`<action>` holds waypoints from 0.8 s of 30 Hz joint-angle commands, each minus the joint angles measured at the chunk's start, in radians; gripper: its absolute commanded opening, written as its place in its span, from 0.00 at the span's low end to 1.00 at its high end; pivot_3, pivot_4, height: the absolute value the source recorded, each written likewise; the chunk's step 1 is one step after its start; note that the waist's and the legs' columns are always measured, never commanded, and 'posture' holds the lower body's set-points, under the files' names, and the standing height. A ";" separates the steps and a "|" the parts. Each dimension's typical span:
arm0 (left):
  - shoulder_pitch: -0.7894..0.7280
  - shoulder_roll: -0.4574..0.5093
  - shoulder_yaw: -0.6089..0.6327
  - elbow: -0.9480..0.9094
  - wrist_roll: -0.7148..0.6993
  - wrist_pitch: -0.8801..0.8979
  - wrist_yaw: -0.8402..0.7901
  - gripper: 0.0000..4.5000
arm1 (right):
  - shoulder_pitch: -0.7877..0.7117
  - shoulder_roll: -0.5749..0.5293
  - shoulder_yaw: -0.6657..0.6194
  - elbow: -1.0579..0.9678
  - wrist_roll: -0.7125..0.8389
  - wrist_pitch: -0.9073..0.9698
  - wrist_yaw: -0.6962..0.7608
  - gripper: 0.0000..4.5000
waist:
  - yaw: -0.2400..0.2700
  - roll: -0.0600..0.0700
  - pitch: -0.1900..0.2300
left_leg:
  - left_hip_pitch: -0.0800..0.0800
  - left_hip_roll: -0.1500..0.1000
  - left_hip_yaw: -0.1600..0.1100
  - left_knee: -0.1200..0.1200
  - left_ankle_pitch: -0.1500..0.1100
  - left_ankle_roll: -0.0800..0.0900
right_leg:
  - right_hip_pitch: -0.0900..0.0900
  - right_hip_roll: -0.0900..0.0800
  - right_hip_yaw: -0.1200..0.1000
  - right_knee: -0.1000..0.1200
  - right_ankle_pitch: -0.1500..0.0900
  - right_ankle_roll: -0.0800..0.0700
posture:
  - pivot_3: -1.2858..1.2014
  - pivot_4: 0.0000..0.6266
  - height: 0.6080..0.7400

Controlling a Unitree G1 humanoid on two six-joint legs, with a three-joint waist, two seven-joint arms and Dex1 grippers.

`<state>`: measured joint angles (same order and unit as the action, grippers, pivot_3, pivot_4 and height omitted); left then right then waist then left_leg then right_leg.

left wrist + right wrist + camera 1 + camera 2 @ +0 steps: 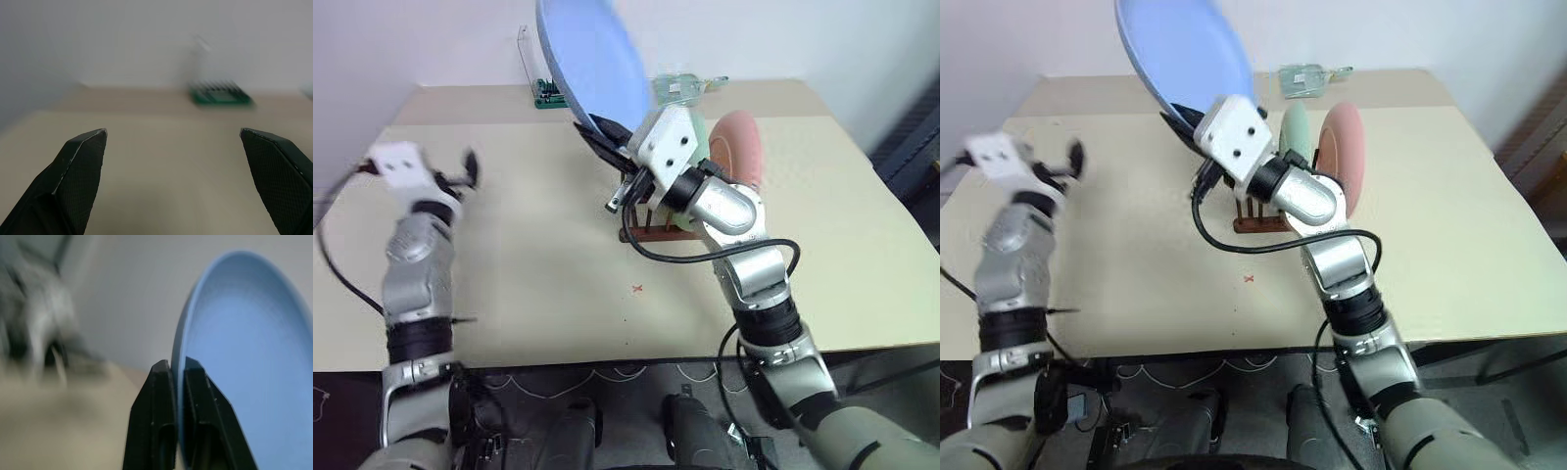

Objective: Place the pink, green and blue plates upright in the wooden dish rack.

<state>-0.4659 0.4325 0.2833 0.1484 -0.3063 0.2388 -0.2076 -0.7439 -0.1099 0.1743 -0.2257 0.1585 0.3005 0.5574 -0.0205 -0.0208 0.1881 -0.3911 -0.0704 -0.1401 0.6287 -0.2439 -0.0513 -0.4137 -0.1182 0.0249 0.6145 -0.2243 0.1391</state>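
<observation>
Two plates (729, 147) racked behind blue plate (592, 54)

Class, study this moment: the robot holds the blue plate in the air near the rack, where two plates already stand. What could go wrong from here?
1. The right gripper pinches only the rim of the blue plate, so the plate might pivot or slip as it is lowered.
2. The green plate and pink plate already stand in the wooden dish rack; the descending blue plate could knock them.
3. The open left gripper is off to the side, offering no support.
</observation>
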 commanded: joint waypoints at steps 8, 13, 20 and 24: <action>0.254 0.075 -0.167 -0.291 -0.134 0.075 -0.445 0.99 | 0.036 0.101 -0.184 -0.120 0.379 0.388 -0.121 0.00 | -0.010 0.003 0.000 | -0.001 0.002 0.002 -0.004 0.000 -0.001 | -0.006 0.000 0.001 0.004 0.001 -0.002 | 0.52 0.24 1.00; 0.301 0.097 -0.192 -0.364 -0.166 0.127 -0.512 0.99 | 0.022 0.125 -0.264 -0.103 0.488 0.494 -0.216 0.00 | -0.016 0.003 0.000 | -0.001 0.002 0.002 -0.005 0.000 -0.001 | -0.007 0.000 0.001 0.004 0.001 -0.002 | 0.52 0.24 1.00; 0.312 0.100 -0.206 -0.389 -0.149 0.143 -0.526 0.99 | 0.009 0.145 -0.328 -0.052 0.554 0.546 -0.328 0.00 | -0.021 0.004 0.001 | -0.001 0.002 0.002 -0.005 0.000 -0.001 | -0.007 0.001 0.001 0.004 0.001 -0.002 | 0.52 0.24 1.00; 0.312 0.095 -0.213 -0.393 -0.149 0.143 -0.525 0.99 | -0.001 0.163 -0.367 -0.018 0.610 0.597 -0.407 0.00 | -0.021 0.004 0.001 | -0.001 0.002 0.002 -0.006 0.001 -0.001 | -0.007 0.001 0.001 0.004 0.001 -0.002 | 0.52 0.24 1.00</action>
<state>-0.1555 0.5274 0.0635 -0.2090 -0.4531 0.3860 -0.7331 -0.7157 0.0425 -0.1742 -0.2311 0.7358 0.8886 0.1771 -0.0416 -0.0172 0.1887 -0.3917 -0.0687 -0.1381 0.6232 -0.2434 -0.0520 -0.4212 -0.1176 0.0261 0.6190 -0.2235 0.1372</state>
